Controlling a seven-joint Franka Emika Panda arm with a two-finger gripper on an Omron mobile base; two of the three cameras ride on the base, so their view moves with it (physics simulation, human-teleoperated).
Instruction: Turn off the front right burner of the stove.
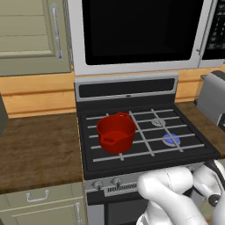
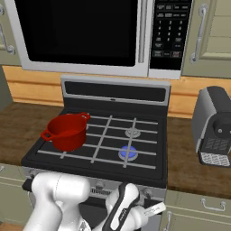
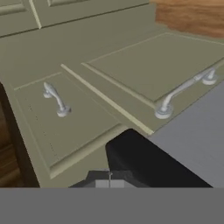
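- Glowing blue, the front right burner (image 1: 171, 139) is seen on the stove (image 1: 145, 158), at the right of the cooktop and nearer the front edge than the plain grey burner cap (image 1: 158, 122) behind it.
- In the right base view the same blue-tinged burner (image 2: 128, 152) is found in front of the grey cap (image 2: 132, 132), under the thin grey grates.
- A red pot (image 1: 116, 132) is set on the left half of the cooktop, well apart from the lit burner.
- Small round knobs (image 1: 117, 181) are seen on the silver front panel, below the cooktop edge.
- The arm is folded low in front of the panel, with the hand (image 2: 149, 211) held below the cooktop's front right corner; the burner therefore lies above and behind it, on the top surface.
- In the hand view, olive cabinet fronts with silver handles (image 3: 59, 103) are faced, beside a black and grey edge.
- The fingertips cannot be made out clearly, so whether the pincer is wide or narrow cannot be told.
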